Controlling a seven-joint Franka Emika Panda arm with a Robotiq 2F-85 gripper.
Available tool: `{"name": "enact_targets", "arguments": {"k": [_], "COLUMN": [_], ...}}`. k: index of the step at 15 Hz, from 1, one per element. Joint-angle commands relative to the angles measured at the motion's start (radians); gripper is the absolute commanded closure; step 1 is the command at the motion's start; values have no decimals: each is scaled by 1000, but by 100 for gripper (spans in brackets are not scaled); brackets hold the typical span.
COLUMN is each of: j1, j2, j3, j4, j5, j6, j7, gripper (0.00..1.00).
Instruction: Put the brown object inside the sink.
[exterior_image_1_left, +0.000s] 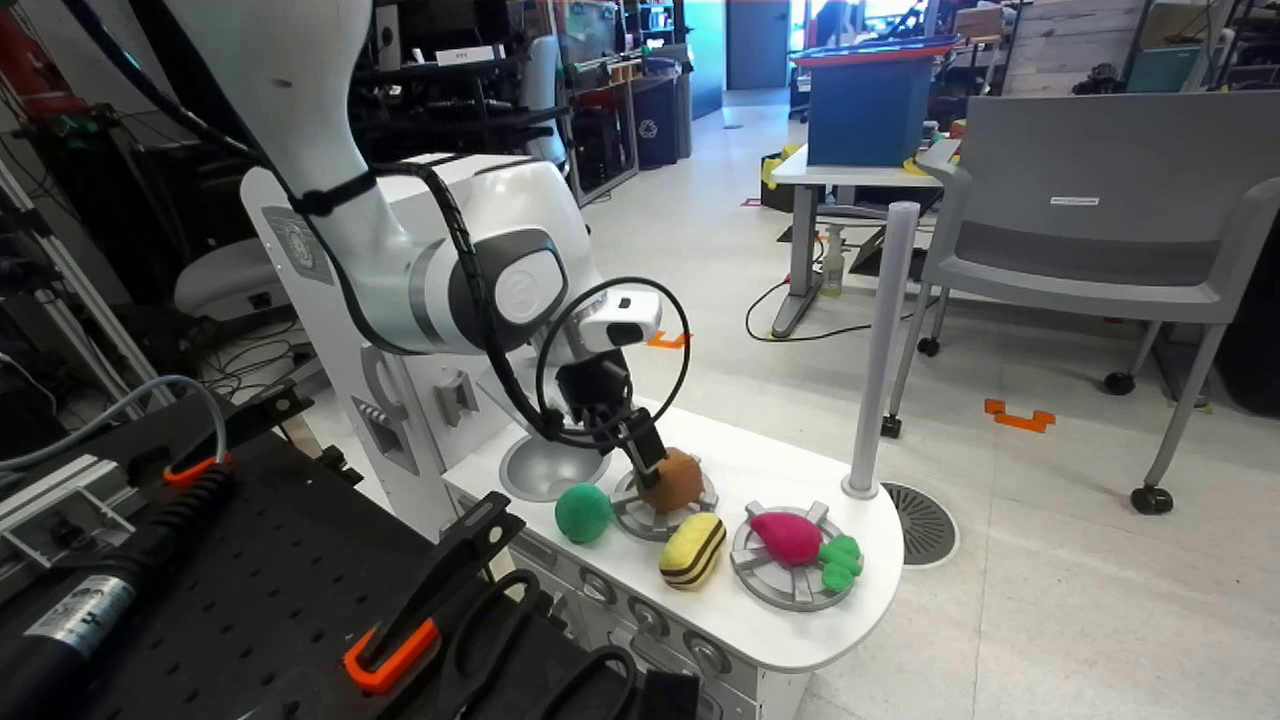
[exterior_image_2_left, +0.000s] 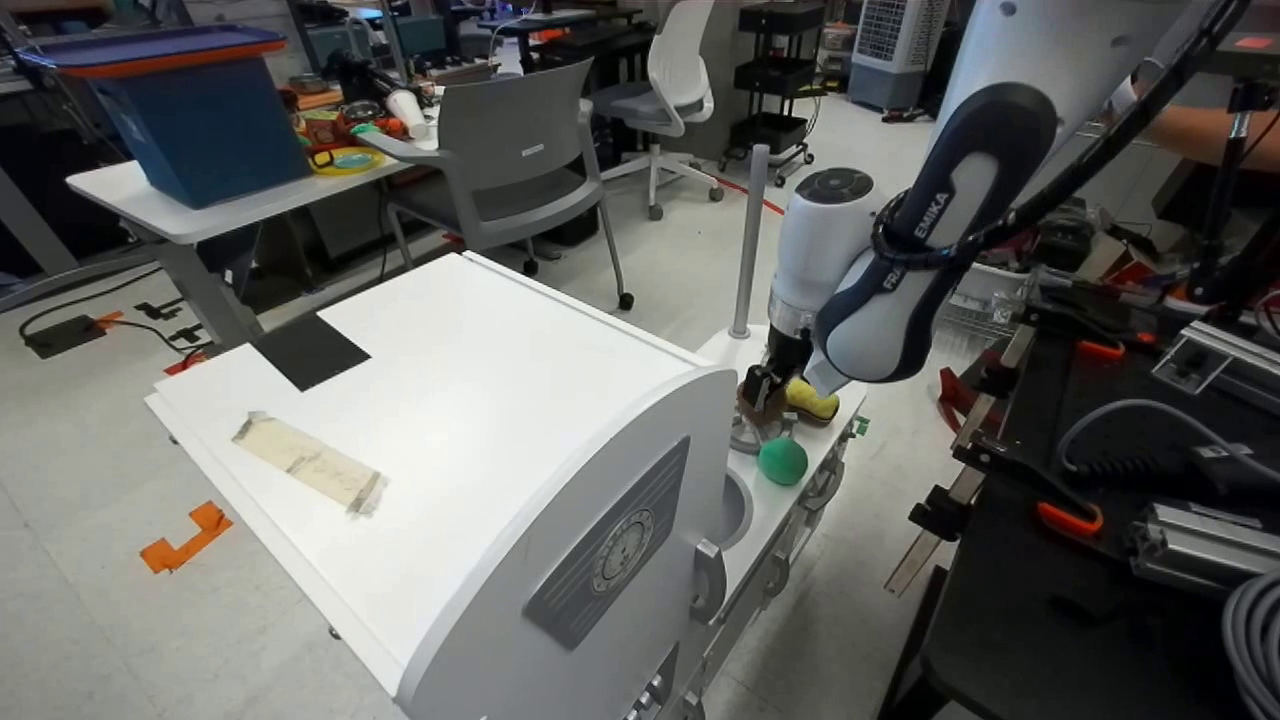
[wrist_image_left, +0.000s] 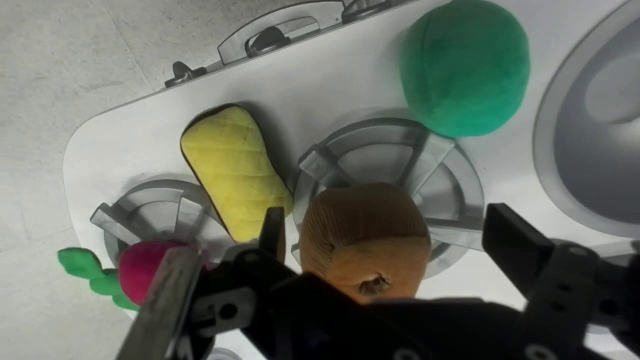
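Observation:
The brown object (wrist_image_left: 367, 235) is a rounded brown-orange lump resting on a grey round burner (wrist_image_left: 457, 200) of the white toy counter. It shows in both exterior views (exterior_image_1_left: 682, 482) (exterior_image_2_left: 757, 410). My gripper (wrist_image_left: 385, 227) is open, one finger on each side of the brown object. A gap shows on both sides, wider on the finger nearer the sink. The gripper's body hides the lump's near part. In an exterior view my gripper (exterior_image_1_left: 645, 468) is low over the burner. The sink (exterior_image_1_left: 548, 468), a round grey basin, lies beside the burner and is partly in the wrist view (wrist_image_left: 595, 150).
A green ball (exterior_image_1_left: 583, 513) sits between sink and burner, near the counter's front edge. A yellow-and-dark striped piece (exterior_image_1_left: 692, 550) lies beside the burner. A pink and green toy (exterior_image_1_left: 790, 538) lies on another burner. A grey post (exterior_image_1_left: 880, 350) and a tall white panel (exterior_image_2_left: 600, 560) flank the counter.

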Motion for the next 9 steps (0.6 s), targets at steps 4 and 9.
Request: {"name": "enact_targets", "arguments": {"k": [4,9], "j1": [115,179], "j2": [206,271], "j3": [-99,-167], "j4": [211,287], "j5": [59,68], "j6": [-4,-4], "j7": [93,148], "gripper": [0,35]}}
